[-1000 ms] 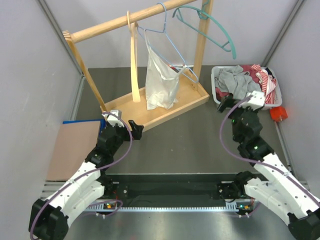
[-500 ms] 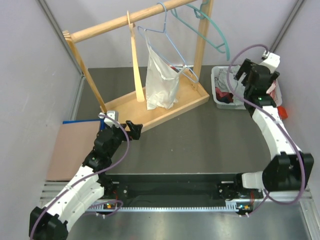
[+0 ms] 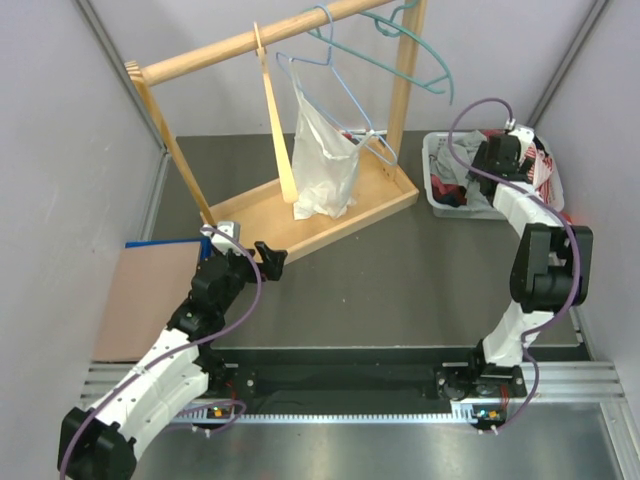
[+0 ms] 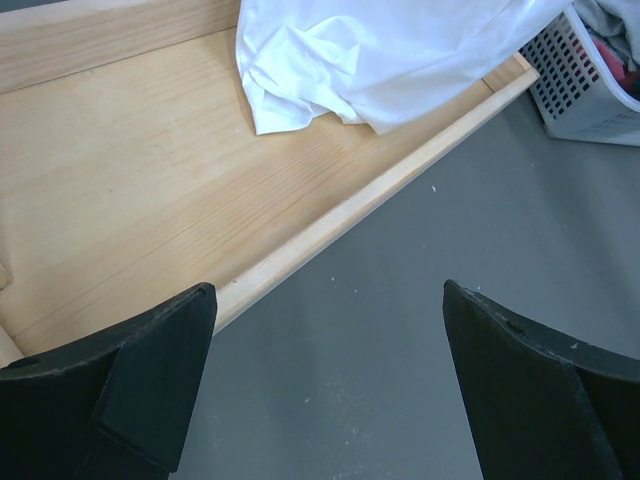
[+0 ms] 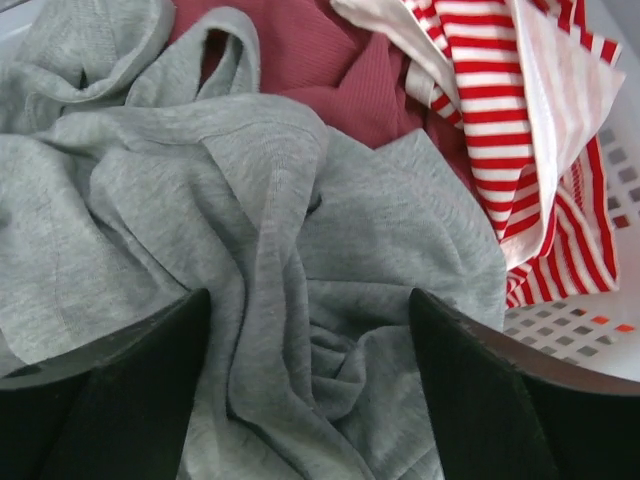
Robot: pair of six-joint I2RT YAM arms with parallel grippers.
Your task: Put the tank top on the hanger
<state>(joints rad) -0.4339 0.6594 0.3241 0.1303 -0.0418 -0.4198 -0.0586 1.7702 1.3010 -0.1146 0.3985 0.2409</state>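
Note:
The light grey tank top [image 5: 300, 250] lies crumpled in the white basket [image 3: 440, 205] at the right; in the top view a bit of it [image 3: 462, 152] shows beside the arm. My right gripper [image 5: 312, 330] is open, its fingers straddling the grey folds just above them. The teal-green hanger [image 3: 400, 55] hangs tilted on the wooden rail's right end. My left gripper [image 4: 330, 330] is open and empty over the grey table, by the wooden rack's base edge [image 4: 380, 190].
A red garment [image 5: 330, 60] and a red-and-white striped cloth [image 5: 500, 110] share the basket. On the rack hang a pale wooden hanger [image 3: 272, 120] and a light blue wire hanger [image 3: 335, 85] with a white cloth garment [image 3: 322, 165]. A brown board [image 3: 150, 300] lies at the left.
My right arm has swung up and come down over the basket, its gripper now just above the grey top. The teal hanger has swung. The left arm has hardly moved.

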